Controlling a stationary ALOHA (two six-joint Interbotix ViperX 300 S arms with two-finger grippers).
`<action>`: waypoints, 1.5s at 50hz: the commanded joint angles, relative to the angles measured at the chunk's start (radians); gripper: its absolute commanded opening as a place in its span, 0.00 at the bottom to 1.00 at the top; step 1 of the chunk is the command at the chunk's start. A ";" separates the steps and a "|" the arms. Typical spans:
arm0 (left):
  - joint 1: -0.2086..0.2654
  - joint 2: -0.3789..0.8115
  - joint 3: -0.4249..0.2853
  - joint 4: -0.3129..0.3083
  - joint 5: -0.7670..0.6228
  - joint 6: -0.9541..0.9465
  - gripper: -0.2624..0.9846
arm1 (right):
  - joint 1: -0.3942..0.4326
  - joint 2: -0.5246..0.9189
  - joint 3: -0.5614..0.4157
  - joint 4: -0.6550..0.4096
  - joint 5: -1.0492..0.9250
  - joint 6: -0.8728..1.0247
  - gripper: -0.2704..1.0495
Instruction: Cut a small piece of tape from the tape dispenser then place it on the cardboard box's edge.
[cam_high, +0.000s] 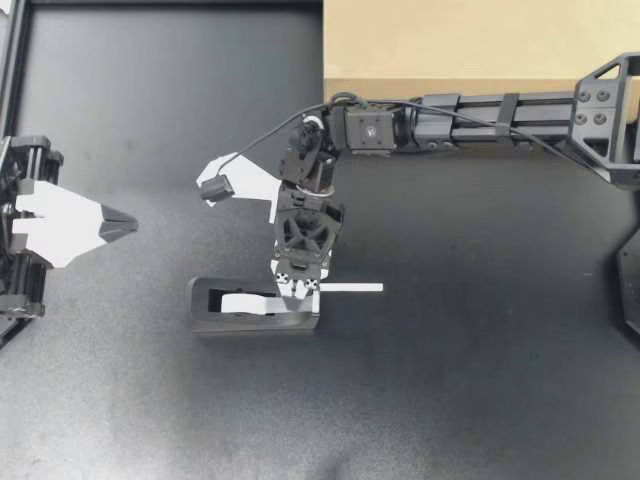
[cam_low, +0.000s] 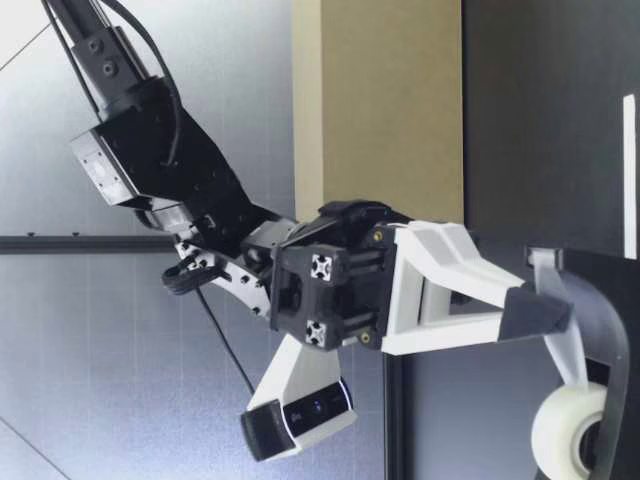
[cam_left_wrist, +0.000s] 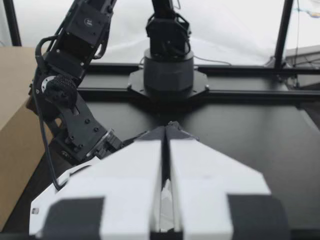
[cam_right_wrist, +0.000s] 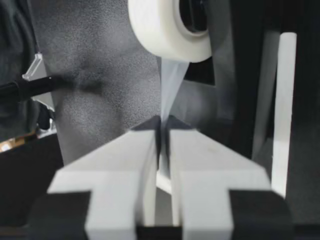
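looking at a robotics lab bench, black matte tabletop (cam_high: 500, 400), dark metal frame rails (cam_left_wrist: 250, 70) around it, arm base (cam_left_wrist: 167, 77) mounted there, white screens (cam_left_wrist: 230, 30) behind.

overhead, low, two close wrist views

Black tape dispenser (cam_high: 255, 305) sits mid-table, white roll (cam_right_wrist: 150, 25) inside (a strip (cam_right_wrist: 172, 85) pulled taut); tan cardboard box (cam_high: 450, 45) far right.

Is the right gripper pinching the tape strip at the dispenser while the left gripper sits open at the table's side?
No: the left gripper is shut, not open; the left wrist view shows its fingers pressed together. The right gripper does pinch the tape strip at the dispenser.
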 joint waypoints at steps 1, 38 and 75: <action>0.002 0.006 -0.023 -0.002 -0.009 -0.002 0.11 | 0.002 -0.049 -0.023 0.006 -0.002 0.002 0.23; 0.002 0.006 -0.026 -0.002 -0.009 0.005 0.11 | 0.000 -0.170 0.107 0.014 -0.006 0.017 0.22; 0.002 0.006 -0.032 -0.002 -0.009 0.008 0.11 | -0.032 -0.256 0.255 0.014 -0.049 0.005 0.22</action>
